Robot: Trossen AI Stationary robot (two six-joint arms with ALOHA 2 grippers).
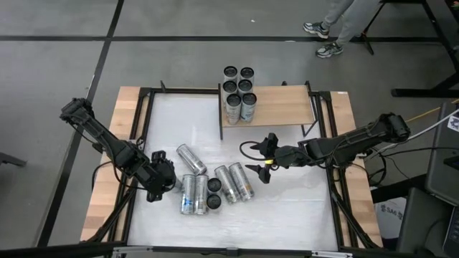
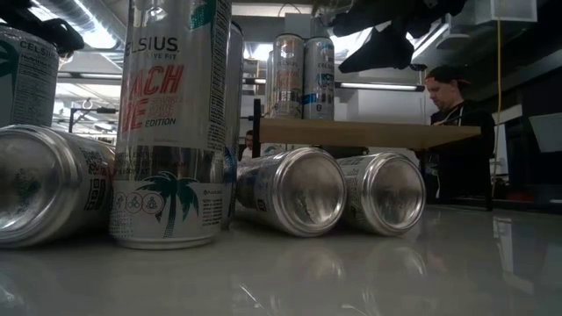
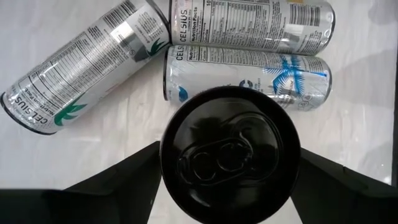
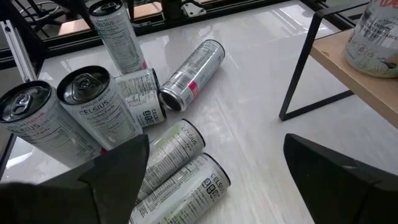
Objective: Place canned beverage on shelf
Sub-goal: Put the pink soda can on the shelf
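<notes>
The shelf [image 1: 276, 104] stands on black posts at the table's far middle. Several upright cans [image 1: 239, 89] are bunched at its left end. More silver cans sit on the white tabletop, some lying [image 1: 235, 183] and some upright [image 1: 214, 193]. My left gripper [image 1: 163, 180] points steeply down over one upright can at the left of the group. Its dark top [image 3: 230, 152] shows between the two spread fingers [image 3: 124, 177]. My right gripper [image 1: 262, 166] hangs open above the table, right of the lying cans, with nothing between its fingers [image 4: 124, 162]. My left gripper comes from above with one finger on each side of the upright can, which stands with its top [image 3: 230, 152] up. The wide top hides the fingertips, so I cannot tell whether they touch the can's wall.
Three lying cans [image 3: 249, 56] crowd the held-off can on its right side. Black frame rails [image 1: 140, 136] and wooden strips run along the table's edges. The near right of the tabletop [image 1: 287, 222] is bare. A person [image 2: 452, 114] stands beyond the table.
</notes>
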